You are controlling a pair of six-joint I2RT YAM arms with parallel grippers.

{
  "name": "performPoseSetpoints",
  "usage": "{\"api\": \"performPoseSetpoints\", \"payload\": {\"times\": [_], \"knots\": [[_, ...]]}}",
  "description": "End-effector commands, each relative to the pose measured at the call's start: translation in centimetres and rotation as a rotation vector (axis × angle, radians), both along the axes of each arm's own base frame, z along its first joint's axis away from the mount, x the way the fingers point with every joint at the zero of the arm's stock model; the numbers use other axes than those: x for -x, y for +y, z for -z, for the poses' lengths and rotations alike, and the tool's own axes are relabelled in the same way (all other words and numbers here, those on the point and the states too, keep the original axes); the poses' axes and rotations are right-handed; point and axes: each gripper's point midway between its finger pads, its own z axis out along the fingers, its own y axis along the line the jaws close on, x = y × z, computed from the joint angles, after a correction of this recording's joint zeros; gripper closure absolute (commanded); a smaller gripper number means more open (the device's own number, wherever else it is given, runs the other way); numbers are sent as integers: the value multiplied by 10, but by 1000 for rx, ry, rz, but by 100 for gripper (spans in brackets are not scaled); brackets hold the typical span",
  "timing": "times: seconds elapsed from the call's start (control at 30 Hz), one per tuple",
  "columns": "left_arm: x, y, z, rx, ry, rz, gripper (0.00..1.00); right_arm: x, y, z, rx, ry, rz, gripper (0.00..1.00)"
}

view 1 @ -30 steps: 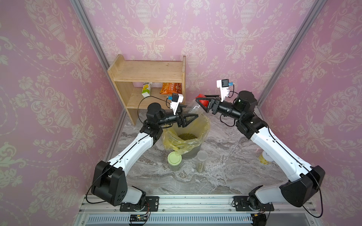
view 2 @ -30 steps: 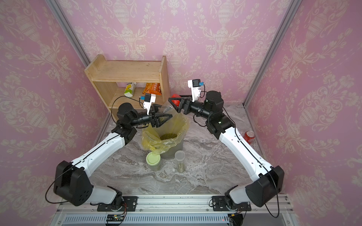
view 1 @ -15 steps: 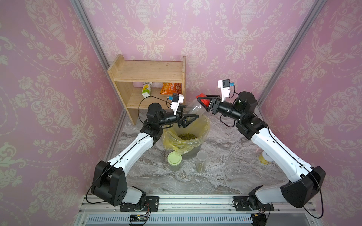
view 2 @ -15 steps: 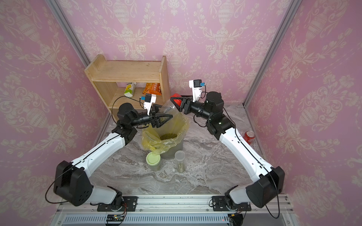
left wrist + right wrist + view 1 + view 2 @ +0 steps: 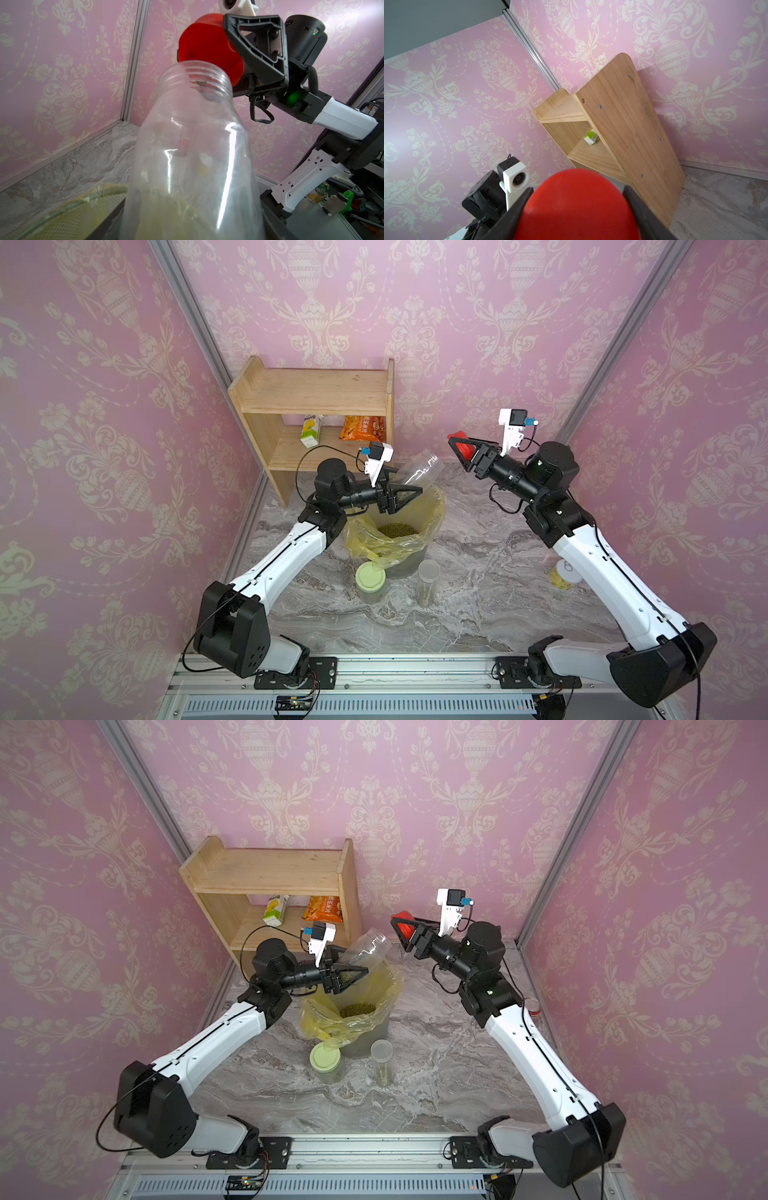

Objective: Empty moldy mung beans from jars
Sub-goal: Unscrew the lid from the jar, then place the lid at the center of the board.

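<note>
A clear jar (image 5: 193, 158) filled the middle of the view, lidless, its threaded mouth pointing away from the camera. Beyond that mouth the right gripper (image 5: 204, 35) clasped a red lid (image 5: 207, 49) between its black fingers. Beside the jar's lower wall showed a yellow bag (image 5: 68, 212). Behind the jar ran the marble tabletop (image 5: 83, 158) and pink wallpaper (image 5: 62, 62).

A clear open jar (image 5: 417, 467), lidless with bare screw threads, lies tilted in the left tool (image 5: 409, 486) above the yellow-lined bin (image 5: 433, 510), mouth raised toward the back, a dull green mass at its gripped low end. Its red lid (image 5: 207, 45) sits clamped in the right tool (image 5: 457, 443), apart from the mouth. Loose mung beans (image 5: 397, 529) lie heaped in the bin. A squat green-lidded jar (image 5: 370, 576) and a tall narrow jar (image 5: 428, 572) stand upright and closed on the worktop (image 5: 478, 572) just in front.
</note>
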Motion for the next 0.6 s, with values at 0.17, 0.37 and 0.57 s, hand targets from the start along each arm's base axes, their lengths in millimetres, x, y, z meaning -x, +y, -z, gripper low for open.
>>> {"api": "performPoseSetpoints", "payload": {"times": [0.17, 0.37, 0.57], "knots": [[-6, 21, 0, -179, -15, -187, 73, 39, -78, 138, 287, 243, 335, 42], [-4, 30, 11, -273, 47, -274, 74, 64, -138, 243, 452, 481, 569, 44], [2, 32, 8, -294, 62, -282, 74, 69, -178, 323, 507, 661, 739, 44]]}}
